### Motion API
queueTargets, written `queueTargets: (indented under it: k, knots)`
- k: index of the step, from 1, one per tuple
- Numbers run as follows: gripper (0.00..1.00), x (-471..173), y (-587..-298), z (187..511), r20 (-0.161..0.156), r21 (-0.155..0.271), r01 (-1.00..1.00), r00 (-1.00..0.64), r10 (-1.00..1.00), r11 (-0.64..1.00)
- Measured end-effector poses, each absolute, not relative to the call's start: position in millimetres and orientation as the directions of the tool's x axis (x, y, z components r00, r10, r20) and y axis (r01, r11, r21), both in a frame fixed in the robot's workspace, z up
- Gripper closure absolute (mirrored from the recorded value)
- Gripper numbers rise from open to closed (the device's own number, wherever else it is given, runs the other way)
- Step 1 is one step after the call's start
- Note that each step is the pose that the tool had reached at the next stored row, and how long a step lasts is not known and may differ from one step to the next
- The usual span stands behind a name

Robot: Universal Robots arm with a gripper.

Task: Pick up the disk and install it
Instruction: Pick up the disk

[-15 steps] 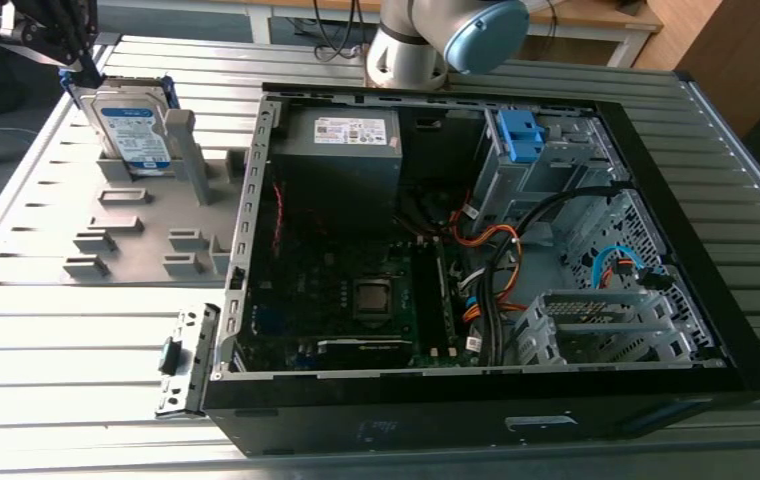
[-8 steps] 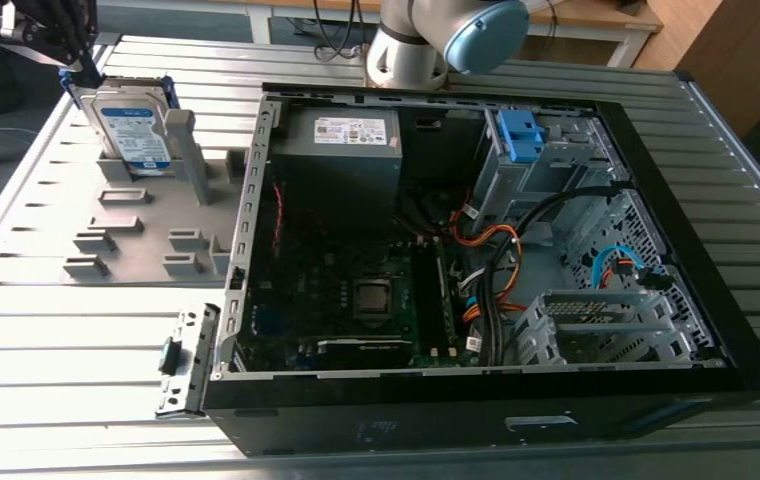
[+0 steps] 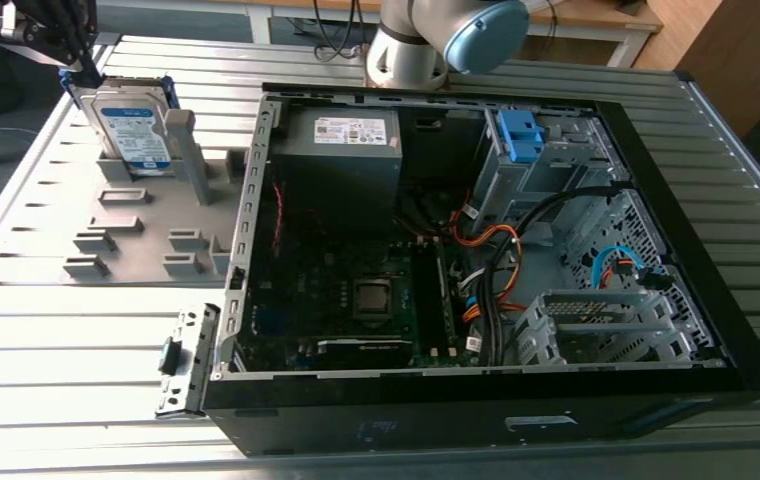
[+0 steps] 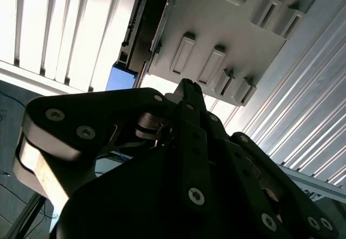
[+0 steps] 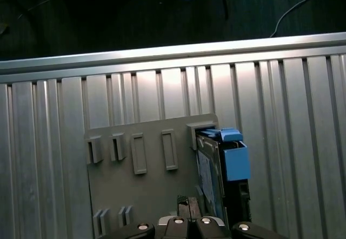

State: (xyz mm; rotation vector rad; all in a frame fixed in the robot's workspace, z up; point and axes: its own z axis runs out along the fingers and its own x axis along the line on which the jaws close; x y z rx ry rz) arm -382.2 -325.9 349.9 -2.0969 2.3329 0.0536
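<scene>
1. Silver-bodied and blue-framed, the disk stands on edge in a slot of the grey holder. It sits just beside the tips of the jaws, not between them.
2. The gripper hangs at the disk's upper corner. In the second wrist view its jaws look drawn together and hold nothing.
3. If the jaws descended closed like this, the tips would likely strike the disk's top edge or skid down one face and tip it in its slot.
4. A pinch on that one corner alone could let the disk swing and bind against the holder, dragging it across the desk.
5. Well apart from the jaws lies the open computer case. A crooked disk could snag its cables or foul the blue bracket.
</scene>
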Motion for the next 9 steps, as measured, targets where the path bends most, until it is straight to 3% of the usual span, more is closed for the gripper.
queueTargets:
  k: [9]
  knots:
    - [0.89, -382.2, -325.9, 349.8, -0.026, 0.022, -0.995, -0.095, -0.995, 0.094]
